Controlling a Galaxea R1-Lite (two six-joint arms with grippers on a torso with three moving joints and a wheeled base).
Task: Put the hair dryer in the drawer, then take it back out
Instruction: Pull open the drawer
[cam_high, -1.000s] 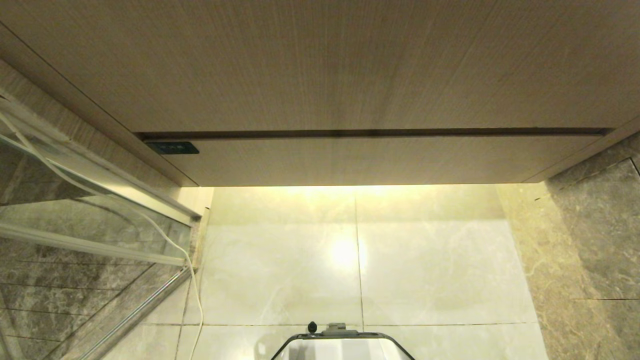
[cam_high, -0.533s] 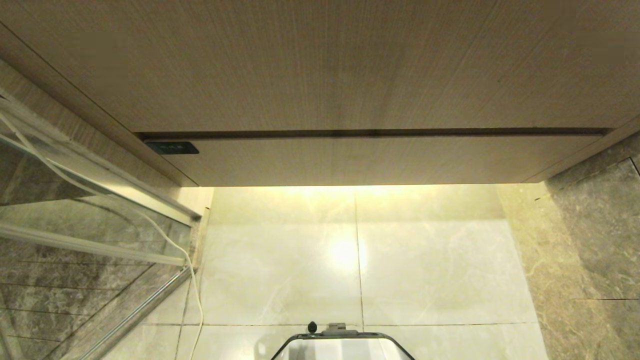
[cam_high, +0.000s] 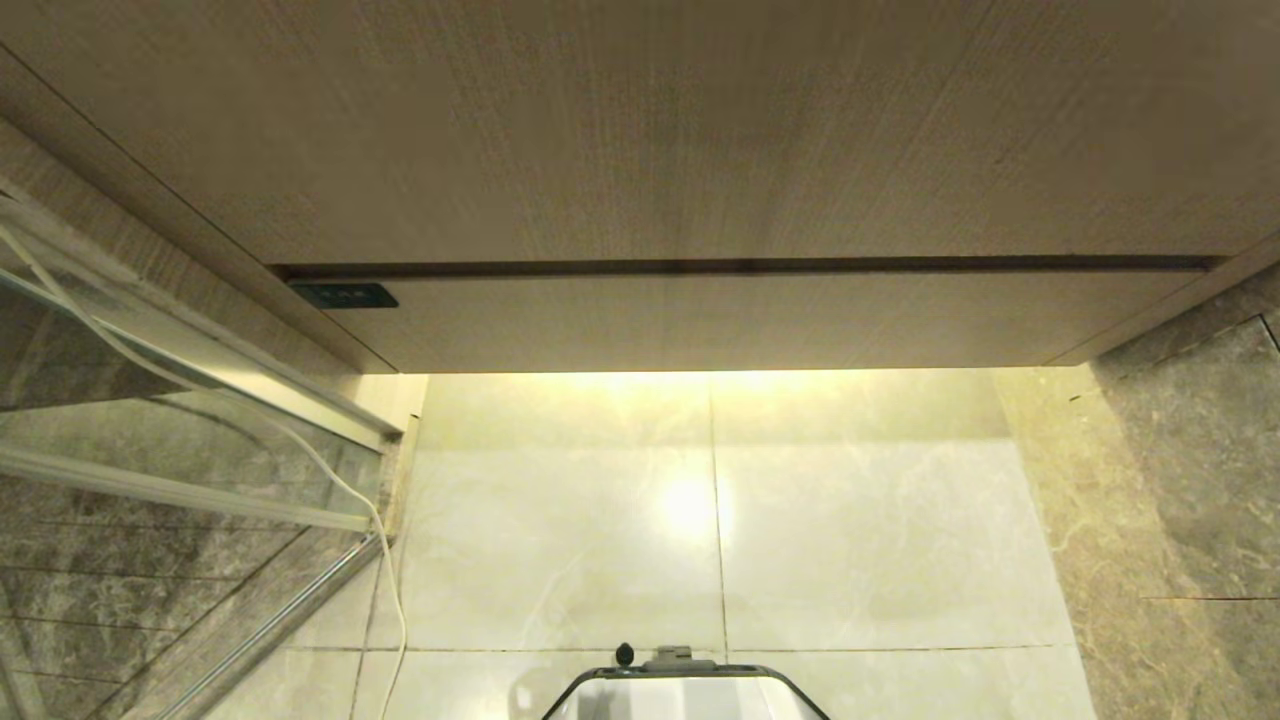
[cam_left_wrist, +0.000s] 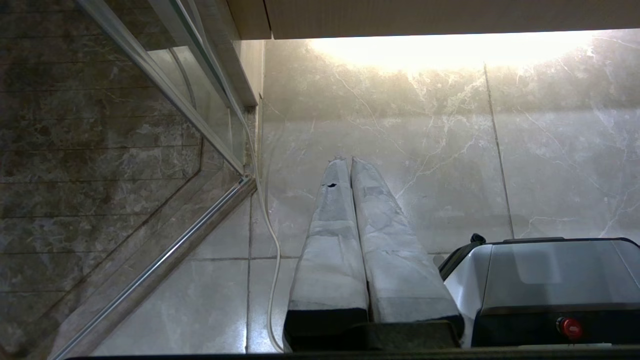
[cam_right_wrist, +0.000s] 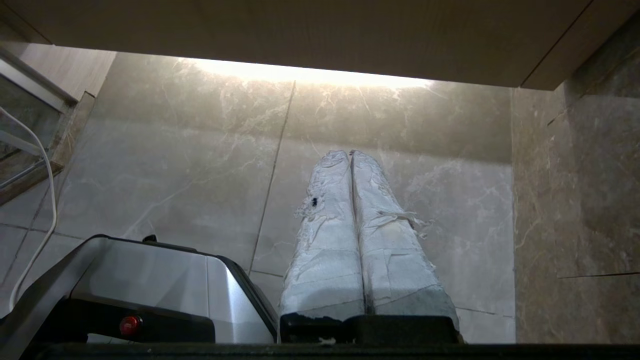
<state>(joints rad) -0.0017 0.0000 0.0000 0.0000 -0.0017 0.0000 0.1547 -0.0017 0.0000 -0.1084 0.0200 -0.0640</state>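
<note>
The drawer (cam_high: 740, 320) is the shallow light-brown wood-grain front under a taller panel, and it is closed flush. The hair dryer is out of view. Neither gripper shows in the head view. In the left wrist view my left gripper (cam_left_wrist: 347, 160) hangs over the pale floor tiles, its taped fingers pressed together and empty. My right gripper (cam_right_wrist: 350, 152) hangs the same way in the right wrist view, shut on nothing, with the drawer's lower edge (cam_right_wrist: 300, 45) beyond and above it.
A glass shower door (cam_high: 150, 450) with a metal frame stands at the left, and a white cable (cam_high: 330, 480) runs down along it. Dark marble wall (cam_high: 1180, 480) closes the right side. A small dark panel (cam_high: 345, 295) sits by the drawer's left end. My base (cam_high: 685, 690) shows at the bottom.
</note>
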